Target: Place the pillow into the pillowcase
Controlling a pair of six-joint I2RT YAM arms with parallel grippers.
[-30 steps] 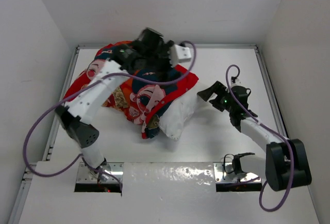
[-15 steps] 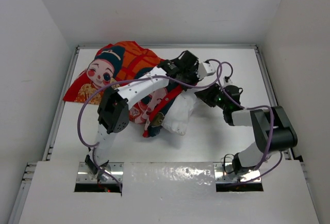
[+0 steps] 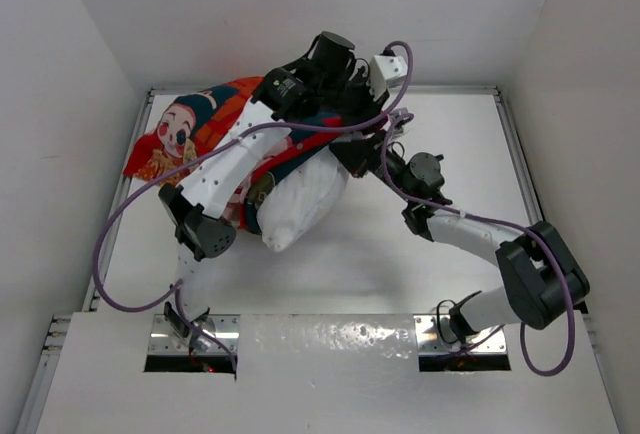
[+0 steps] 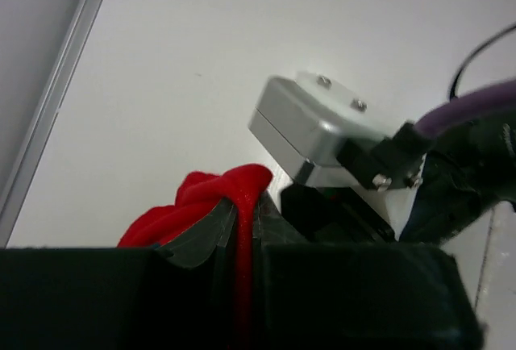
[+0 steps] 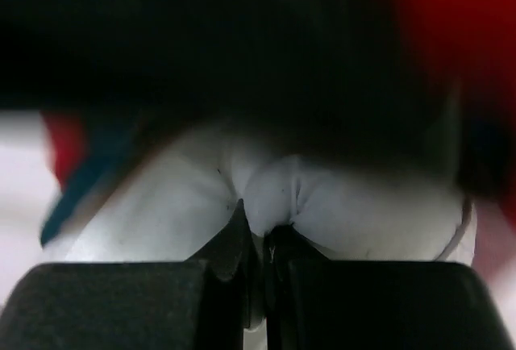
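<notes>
The white pillow point(image 3: 300, 199) lies mid-table, its far end under the bunched red pillowcase point(image 3: 200, 124) with the cartoon face. Both wrists meet over the pillow's far right corner in the top view. My left gripper point(image 4: 244, 205) is shut on a fold of the red pillowcase point(image 4: 201, 197), which stands up between its fingers. My right gripper point(image 5: 262, 225) is shut on a pinch of the white pillow point(image 5: 177, 205). Red and blue pillowcase cloth point(image 5: 455, 35) hangs blurred just above that pinch.
The table's raised rim point(image 3: 140, 134) runs along the left, far and right sides. A grey camera box point(image 4: 310, 128) with a purple cable sits right beside my left fingers. The right arm's elbow point(image 3: 540, 274) juts out at the right.
Both grippers went from open to shut, the left on the pillowcase, the right on the pillow. The left wrist rose toward the far edge with the cloth; the pillow shifted left.
</notes>
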